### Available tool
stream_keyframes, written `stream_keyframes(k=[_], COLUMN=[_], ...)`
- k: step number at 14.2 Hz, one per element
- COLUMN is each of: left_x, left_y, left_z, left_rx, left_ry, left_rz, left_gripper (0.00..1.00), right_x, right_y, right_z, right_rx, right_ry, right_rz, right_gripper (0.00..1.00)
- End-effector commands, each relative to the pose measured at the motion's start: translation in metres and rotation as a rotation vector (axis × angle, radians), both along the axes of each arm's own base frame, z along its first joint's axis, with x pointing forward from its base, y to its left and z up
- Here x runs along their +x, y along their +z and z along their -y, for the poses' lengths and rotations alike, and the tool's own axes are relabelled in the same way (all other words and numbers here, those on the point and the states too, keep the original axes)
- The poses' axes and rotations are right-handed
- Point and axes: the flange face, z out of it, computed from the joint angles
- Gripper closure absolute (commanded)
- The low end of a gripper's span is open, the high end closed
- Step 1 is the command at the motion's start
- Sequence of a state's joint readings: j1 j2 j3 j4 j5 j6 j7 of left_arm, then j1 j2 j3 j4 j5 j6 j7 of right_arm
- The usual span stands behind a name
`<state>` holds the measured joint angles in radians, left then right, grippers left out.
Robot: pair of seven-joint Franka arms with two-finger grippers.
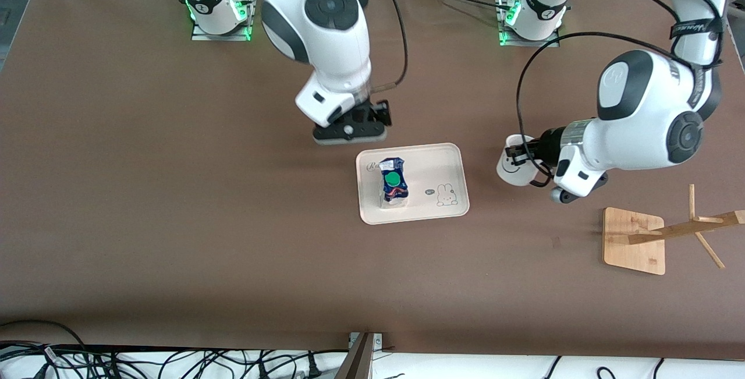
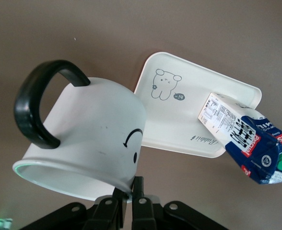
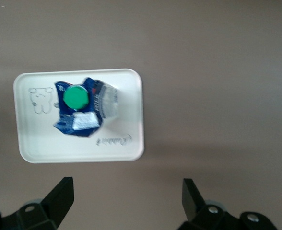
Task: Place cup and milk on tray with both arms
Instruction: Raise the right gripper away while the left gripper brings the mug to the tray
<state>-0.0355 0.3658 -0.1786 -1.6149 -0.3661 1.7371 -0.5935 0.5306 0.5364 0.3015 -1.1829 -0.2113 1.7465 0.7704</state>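
Note:
The cream tray (image 1: pixel 442 160) lies mid-table. The milk carton (image 1: pixel 393 182) stands on it at the right arm's end; both also show in the right wrist view, the carton (image 3: pixel 81 108) on the tray (image 3: pixel 126 86), and in the left wrist view, the carton (image 2: pixel 246 141) on the tray (image 2: pixel 179 129). My left gripper (image 1: pixel 527 155) is shut on the rim of the white cup (image 1: pixel 513 163), holding it tilted above the table beside the tray, toward the left arm's end; the smiley face and black handle show in the left wrist view (image 2: pixel 88 134). My right gripper (image 1: pixel 351 130) is open and empty, over the table beside the tray's edge.
A wooden square-based rack (image 1: pixel 637 239) with slanted pegs stands at the left arm's end, nearer the front camera than the cup. Cables lie along the table's front edge.

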Motion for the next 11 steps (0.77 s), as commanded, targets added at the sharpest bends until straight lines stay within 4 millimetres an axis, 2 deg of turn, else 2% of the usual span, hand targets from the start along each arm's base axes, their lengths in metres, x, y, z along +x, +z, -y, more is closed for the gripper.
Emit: stream_keyframes(k=[1, 3, 5, 8, 10, 11], left_x=[0.017, 0.028, 0.039, 0.051, 0.055, 0.056], left_y=[-0.008, -0.023, -0.041, -0.066, -0.086, -0.093], left_z=[0.025, 0.045, 0.055, 0.061, 0.070, 0.077], left_rx=[0.005, 0.018, -0.017, -0.053, -0.050, -0.058], left_ry=[0.095, 0.158, 0.241, 0.353, 0.418, 0.457], left_rz=[-0.062, -0.101, -0.162, -0.186, -0.200, -0.213], left_gripper=[1.00, 1.00, 1.00, 1.00, 1.00, 1.00], right_x=[0.002, 0.021, 0.044, 0.078, 0.088, 0.092], right_y=[0.032, 0.042, 0.048, 0.057, 0.079, 0.081], right_z=[0.045, 0.100, 0.157, 0.250, 0.310, 0.332], right_rx=[-0.099, -0.191, -0.247, -0.217, -0.153, -0.140], right_ry=[-0.079, -0.173, -0.278, -0.340, -0.351, -0.345], right_rz=[-0.003, -0.037, -0.066, -0.130, -0.141, -0.151], right_gripper=[0.00, 0.00, 0.00, 0.00, 0.00, 0.00])
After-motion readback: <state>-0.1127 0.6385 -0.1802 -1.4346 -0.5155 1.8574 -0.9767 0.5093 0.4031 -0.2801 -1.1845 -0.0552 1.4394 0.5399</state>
